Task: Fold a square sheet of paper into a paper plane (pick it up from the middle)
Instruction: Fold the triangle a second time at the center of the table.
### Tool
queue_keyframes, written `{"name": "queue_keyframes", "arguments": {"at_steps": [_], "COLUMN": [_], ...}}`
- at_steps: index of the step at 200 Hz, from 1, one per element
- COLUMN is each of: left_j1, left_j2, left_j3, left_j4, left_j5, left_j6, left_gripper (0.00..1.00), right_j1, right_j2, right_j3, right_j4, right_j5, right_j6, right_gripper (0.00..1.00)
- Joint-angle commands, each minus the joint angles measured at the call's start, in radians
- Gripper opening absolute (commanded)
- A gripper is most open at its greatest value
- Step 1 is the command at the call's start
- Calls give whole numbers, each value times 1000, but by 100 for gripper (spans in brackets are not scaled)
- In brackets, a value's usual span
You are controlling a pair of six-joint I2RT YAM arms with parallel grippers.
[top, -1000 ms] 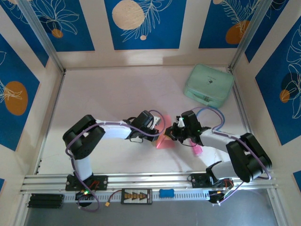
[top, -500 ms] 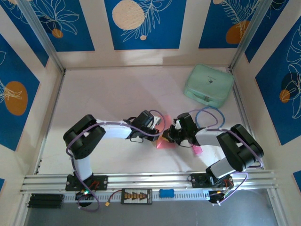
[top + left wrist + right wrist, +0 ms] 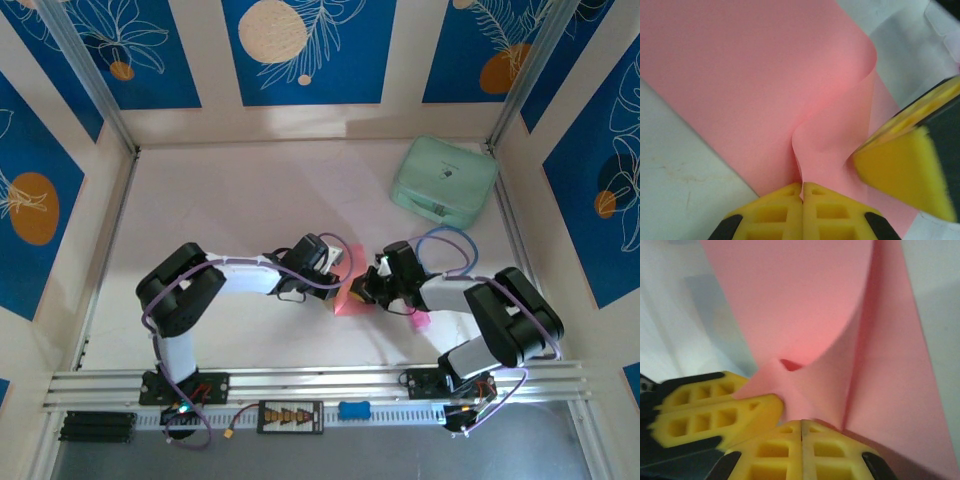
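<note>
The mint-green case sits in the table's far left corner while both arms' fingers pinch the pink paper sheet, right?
No: the top external view shows the mint-green case in the far right corner. The left fingers and right fingers do pinch the pink paper sheet.

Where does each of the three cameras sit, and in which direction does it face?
Top external: high behind the arm bases, looking down on the table; left arm and right arm show whole.
Left wrist: on the left arm, looking along its left claw, shut on the square sheet of paper.
Right wrist: on the right arm, looking along its right claw, shut on the same sheet.
Shared: both wrist views show the paper and the other claw's finger.
</note>
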Motion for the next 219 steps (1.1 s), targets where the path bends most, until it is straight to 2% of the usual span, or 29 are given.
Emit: {"name": "queue_keyframes", "arguments": {"at_steps": [1,77,155,219], "left_j1": [10,10,12,12], "left_j2": [24,23,22,24], "left_j3": [7,7,8,6], "left_j4": [-48,-52,-58,-55], "left_j5": [8,11,11,15], "left_j6": [27,29,33,31], "left_gripper": [0,0,0,0], "right_j1": [-31,-56,-81,-122], "right_j2": [-39,92,-12,81], "right_j3": [51,-3,92,24], "right_j4": [-75,-47,-120,-71], "right_j5": [-7,40,-15,42], "right_j6": [-51,-40,-104,-68], "right_gripper": [0,0,0,0]}}
